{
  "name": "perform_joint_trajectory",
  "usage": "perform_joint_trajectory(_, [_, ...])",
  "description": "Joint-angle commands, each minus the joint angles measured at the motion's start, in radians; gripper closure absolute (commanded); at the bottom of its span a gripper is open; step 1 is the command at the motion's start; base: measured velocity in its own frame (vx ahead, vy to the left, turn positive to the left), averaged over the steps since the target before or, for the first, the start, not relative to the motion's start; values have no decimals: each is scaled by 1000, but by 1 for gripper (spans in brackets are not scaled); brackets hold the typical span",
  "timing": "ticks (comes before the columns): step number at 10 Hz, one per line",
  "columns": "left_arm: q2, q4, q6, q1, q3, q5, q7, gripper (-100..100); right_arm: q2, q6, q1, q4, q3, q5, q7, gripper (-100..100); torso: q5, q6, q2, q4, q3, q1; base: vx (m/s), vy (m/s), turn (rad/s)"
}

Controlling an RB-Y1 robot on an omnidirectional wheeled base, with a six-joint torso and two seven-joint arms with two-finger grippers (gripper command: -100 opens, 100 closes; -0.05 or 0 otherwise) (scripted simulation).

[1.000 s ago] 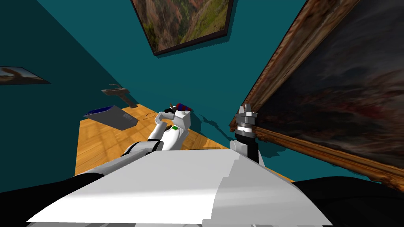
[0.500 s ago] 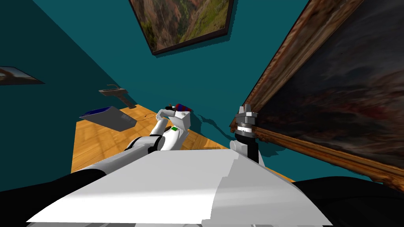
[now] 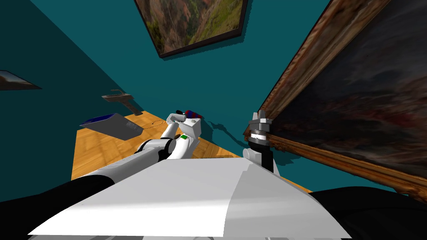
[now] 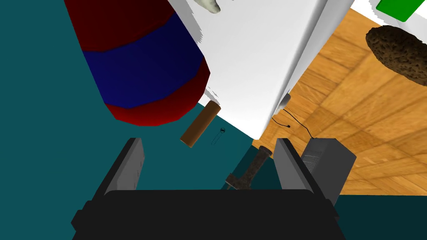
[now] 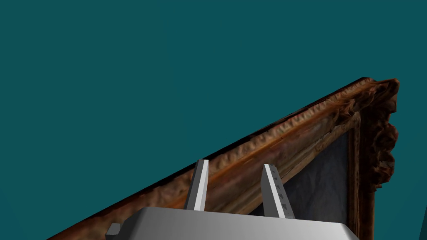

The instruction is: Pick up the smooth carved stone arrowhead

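Gaping left end effector (image 4: 206, 141) near white box (image 4: 258, 62), pale arrowhead (image 4: 207, 5) half cut off; right end effector (image 5: 235, 163) narrowly parted, empty.

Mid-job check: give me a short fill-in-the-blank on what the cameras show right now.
1. The left gripper has its fingers ____.
2. The big cylinder ahead of it is banded red and ____.
3. The floor is made of ____.
Missing words: open; blue; wood.
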Motion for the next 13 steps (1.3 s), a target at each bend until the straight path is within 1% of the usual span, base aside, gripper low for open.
perform_joint_trajectory(1, [-3,37,42,-22,7,-1,-8,-100,0,0,0,0,0,0,0,0,0,0,0,0,0,0,44,19,-15])
perform_joint_trajectory(2, [-9,82,70,-67,20,-3,-21,-100,0,0,0,0,0,0,0,0,0,0,0,0,0,0,52,19,-26])
perform_joint_trajectory(3, [-9,97,90,-67,20,-3,-21,-100,0,0,0,0,0,0,0,0,0,0,0,0,0,0,51,22,-14])
perform_joint_trajectory(4, [-15,131,123,-110,34,-5,-33,-100,0,0,0,0,0,0,0,0,0,0,0,0,0,0,60,28,-13])
perform_joint_trajectory(5, [-15,156,136,-111,34,-5,-33,-100,0,0,0,0,0,0,0,0,0,0,-1,0,-1,1,51,23,-16])
perform_joint_trajectory(6, [-23,182,177,-151,47,-6,-44,-100,0,0,0,0,0,0,0,0,0,0,0,0,0,0,60,24,-14])
perform_joint_trajectory(7, [-23,212,180,-152,47,-6,-44,-100,0,0,0,0,0,0,0,0,0,0,-1,0,-1,0,49,20,-13])
perform_joint_trajectory(8, [-23,212,180,-152,47,-6,-44,-100,0,0,0,0,0,0,0,0,0,0,0,0,0,0,17,5,1])
perform_joint_trajectory(9, [-31,250,220,-191,59,-7,-55,-100,0,0,0,0,0,0,0,0,0,0,1,0,1,0,39,10,-6])
perform_joint_trajectory(10, [-31,267,220,-191,59,-7,-55,-100,0,0,0,0,0,0,0,0,0,0,1,0,0,-1,43,14,-15])
perform_joint_trajectory(11, [-39,295,258,-228,71,-8,-65,-100,0,0,0,0,0,0,0,0,0,0,1,0,0,0,57,34,-11])
perform_joint_trajectory(12, [-39,318,258,-228,71,-8,-65,-100,0,0,0,0,0,0,0,0,0,0,0,0,0,1,53,31,-12])
perform_joint_trajectory(13, [-48,357,293,-261,83,-9,-74,-100,0,0,0,0,0,0,0,0,0,0,0,0,0,1,57,24,-9])
